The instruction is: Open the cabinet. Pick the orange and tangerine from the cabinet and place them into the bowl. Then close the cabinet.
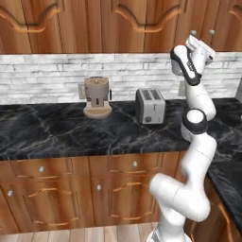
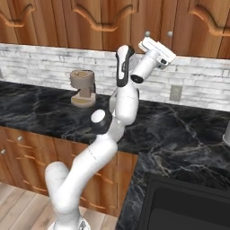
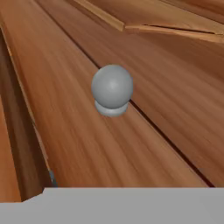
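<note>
The reddish-brown wall cabinet [image 1: 203,21] hangs above the counter with its doors shut. Two small round silver knobs sit side by side at its lower edge, one knob [image 1: 193,33] just above my raised hand. My gripper [image 1: 196,42] points up at the door, just below these knobs; my gripper [image 2: 149,43] has its fingers hidden by the hand. In the hand view one knob [image 3: 112,87] fills the middle, very close, on the wooden door [image 3: 65,109]. The orange and tangerine are hidden behind the shut doors. The bowl is out of view.
On the black marble counter [image 1: 56,132] stand a brown coffee machine [image 1: 97,97] and a silver toaster [image 1: 150,106]. A dark sink [image 2: 188,206] lies at the right. A pale object [image 2: 227,133] is cut off at the right edge. Low cabinets with drawers run beneath.
</note>
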### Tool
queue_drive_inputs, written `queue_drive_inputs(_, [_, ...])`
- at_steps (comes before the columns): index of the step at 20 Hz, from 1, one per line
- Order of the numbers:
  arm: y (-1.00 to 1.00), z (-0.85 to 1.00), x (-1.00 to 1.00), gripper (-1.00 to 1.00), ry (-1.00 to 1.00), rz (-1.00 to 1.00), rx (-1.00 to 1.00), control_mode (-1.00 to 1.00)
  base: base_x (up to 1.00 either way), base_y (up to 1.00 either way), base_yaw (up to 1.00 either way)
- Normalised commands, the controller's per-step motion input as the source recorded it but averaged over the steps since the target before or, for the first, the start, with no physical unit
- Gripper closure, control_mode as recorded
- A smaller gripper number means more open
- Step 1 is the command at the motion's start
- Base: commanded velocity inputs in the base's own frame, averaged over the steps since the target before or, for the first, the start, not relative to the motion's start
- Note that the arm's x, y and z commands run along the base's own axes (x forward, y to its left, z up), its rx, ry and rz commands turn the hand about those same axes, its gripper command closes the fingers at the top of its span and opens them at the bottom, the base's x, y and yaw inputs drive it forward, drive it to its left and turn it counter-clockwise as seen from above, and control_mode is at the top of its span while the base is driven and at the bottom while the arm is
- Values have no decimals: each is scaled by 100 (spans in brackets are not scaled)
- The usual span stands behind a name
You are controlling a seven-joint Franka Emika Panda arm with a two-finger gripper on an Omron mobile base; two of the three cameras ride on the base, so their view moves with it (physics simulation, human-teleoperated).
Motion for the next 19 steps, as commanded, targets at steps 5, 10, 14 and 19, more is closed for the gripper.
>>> queue_drive_inputs(5, [-38,0,71,-100,26,35,17,-100,0,0,0])
queue_drive_inputs(10, [-15,-6,48,-100,3,29,0,-100,0,0,0])
queue_drive_inputs(14, [-10,-51,100,-100,6,37,1,-100,0,0,0])
queue_drive_inputs(19, [-24,-41,41,-100,8,41,0,-100,0,0,0])
